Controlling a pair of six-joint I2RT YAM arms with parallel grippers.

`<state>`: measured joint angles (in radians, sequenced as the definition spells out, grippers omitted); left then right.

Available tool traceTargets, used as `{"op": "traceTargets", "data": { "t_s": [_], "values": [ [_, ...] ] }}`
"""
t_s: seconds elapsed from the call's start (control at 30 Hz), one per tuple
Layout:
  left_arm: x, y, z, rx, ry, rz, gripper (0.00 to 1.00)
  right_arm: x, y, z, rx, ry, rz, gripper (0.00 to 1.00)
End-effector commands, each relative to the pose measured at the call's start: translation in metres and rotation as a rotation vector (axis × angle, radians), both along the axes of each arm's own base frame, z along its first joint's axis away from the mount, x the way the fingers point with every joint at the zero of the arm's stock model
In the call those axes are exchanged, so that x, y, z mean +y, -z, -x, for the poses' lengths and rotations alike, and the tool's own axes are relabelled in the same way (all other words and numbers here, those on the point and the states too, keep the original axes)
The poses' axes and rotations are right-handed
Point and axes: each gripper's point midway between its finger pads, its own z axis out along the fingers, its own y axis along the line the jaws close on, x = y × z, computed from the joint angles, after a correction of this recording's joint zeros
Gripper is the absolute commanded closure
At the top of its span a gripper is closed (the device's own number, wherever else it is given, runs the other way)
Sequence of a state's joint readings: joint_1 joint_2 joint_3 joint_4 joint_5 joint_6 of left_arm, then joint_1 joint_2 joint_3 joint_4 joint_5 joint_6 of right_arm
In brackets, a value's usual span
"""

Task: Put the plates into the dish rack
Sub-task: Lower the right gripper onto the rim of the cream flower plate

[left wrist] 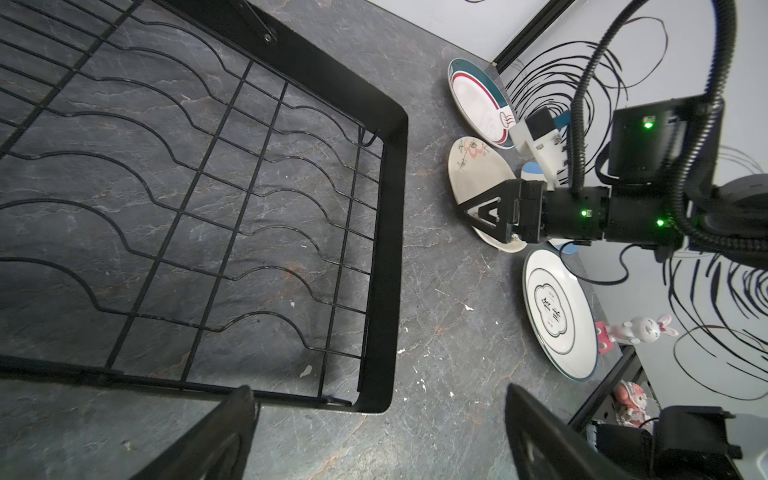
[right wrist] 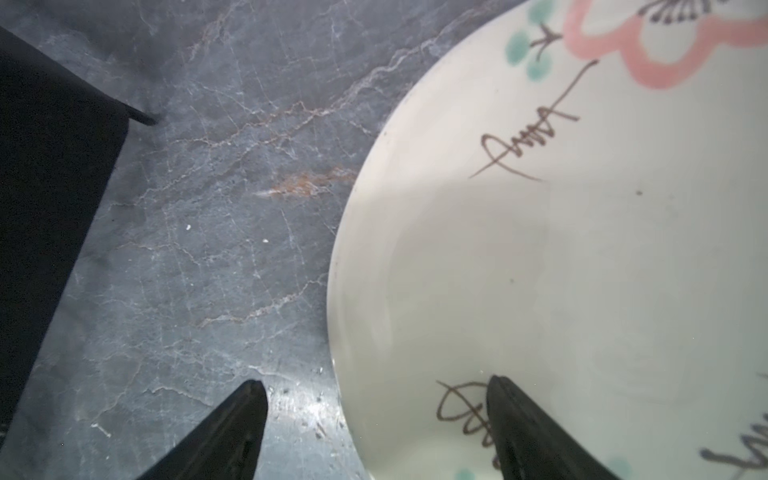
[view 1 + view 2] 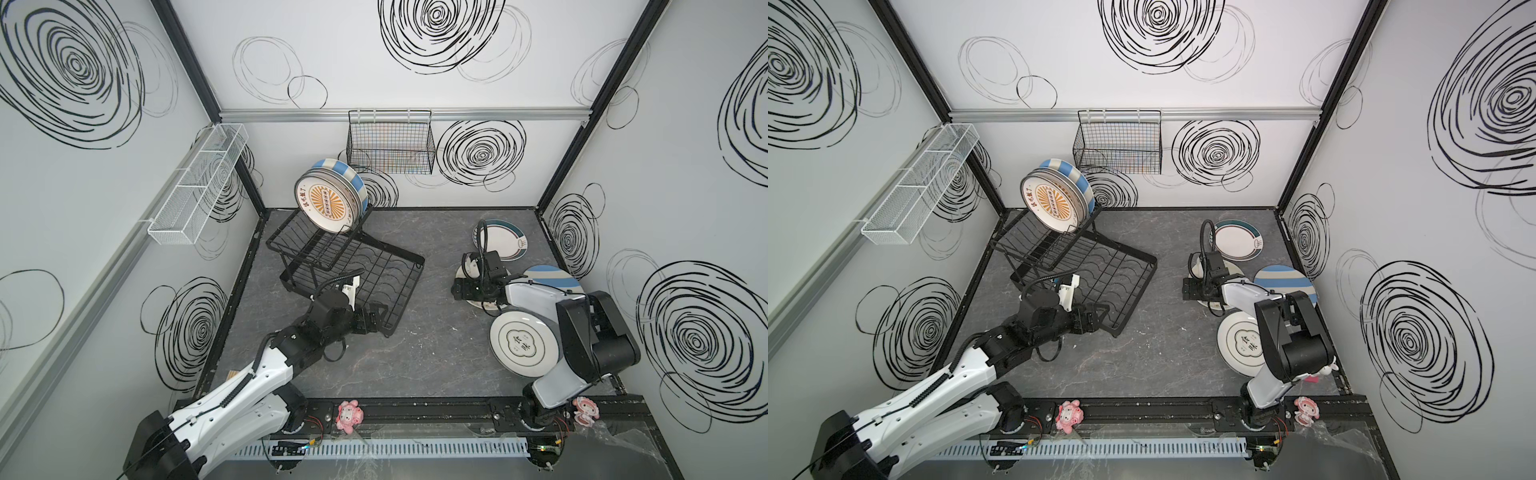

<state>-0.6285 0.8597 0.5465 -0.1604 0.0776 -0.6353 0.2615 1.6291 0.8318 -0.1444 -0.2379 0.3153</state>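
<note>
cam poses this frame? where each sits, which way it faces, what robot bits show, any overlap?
Top views: stereo pair high at the front, facing down toward the back wall; left arm, right arm, dish rack, plates in shot.
Left wrist: on the left arm, facing past the left gripper, jaws open, over the rack's grid toward the right gripper.
Right wrist: on the right arm, facing down, close over the floral plate rim and table; jaws spread.
Shared: both wrist views show the floral plate.
</note>
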Motion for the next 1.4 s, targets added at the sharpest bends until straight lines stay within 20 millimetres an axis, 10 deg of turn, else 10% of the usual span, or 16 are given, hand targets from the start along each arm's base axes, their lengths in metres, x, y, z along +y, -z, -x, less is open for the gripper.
{"op": "traceTargets", "data": {
  "t_s": [0.0, 0.8, 1.37],
  "values": [
    [0.004, -0.007, -0.003, -0.028, -0.004, 0.018, 0.04, 0.005, 0.005, 0.001, 0.027, -0.016, -0.013, 0.13],
    [0.004, -0.001, -0.011, -0.006, 0.012, -0.003, 0.04, 0.066, 0.013, 0.063, 0.105, -0.212, -0.080, 0.13],
    [-0.007, -0.001, -0.013, 0.000, 0.039, -0.006, 0.04, 0.111, 0.016, 0.151, 0.191, -0.341, -0.240, 0.14]
  ]
}}
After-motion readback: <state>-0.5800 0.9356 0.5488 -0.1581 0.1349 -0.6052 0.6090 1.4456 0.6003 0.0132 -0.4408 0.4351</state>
